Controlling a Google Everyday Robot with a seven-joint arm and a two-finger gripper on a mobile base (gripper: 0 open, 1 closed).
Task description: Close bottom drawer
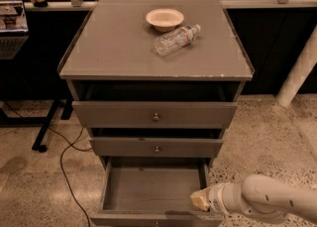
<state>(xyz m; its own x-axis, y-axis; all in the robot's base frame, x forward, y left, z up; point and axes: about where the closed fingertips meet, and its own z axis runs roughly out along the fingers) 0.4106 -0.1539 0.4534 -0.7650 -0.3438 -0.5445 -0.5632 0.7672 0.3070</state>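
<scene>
Open wooden drawer, hand at its corner
The slim grey-brown bottom drawer (148,191), flat and plain inside, stands pulled out under the table (99,57); the pale blocky hand (201,200) is at its front right corner, opening impossible to tell.

The bottom drawer (148,190), lowest and slimmest in the grey-brown cabinet (109,47), stands pulled well out, its plain grey inside showing. The gripper (200,201) sits at its front right corner.

Grey-brown cabinet (114,47), bottom drawer (148,189) plain grey inside, cream bowl (164,19), clear water bottle (176,40), speckled floor (262,137), pale yellow gripper (200,200) at the drawer's 4 o'clock, white arm (270,201)
</scene>
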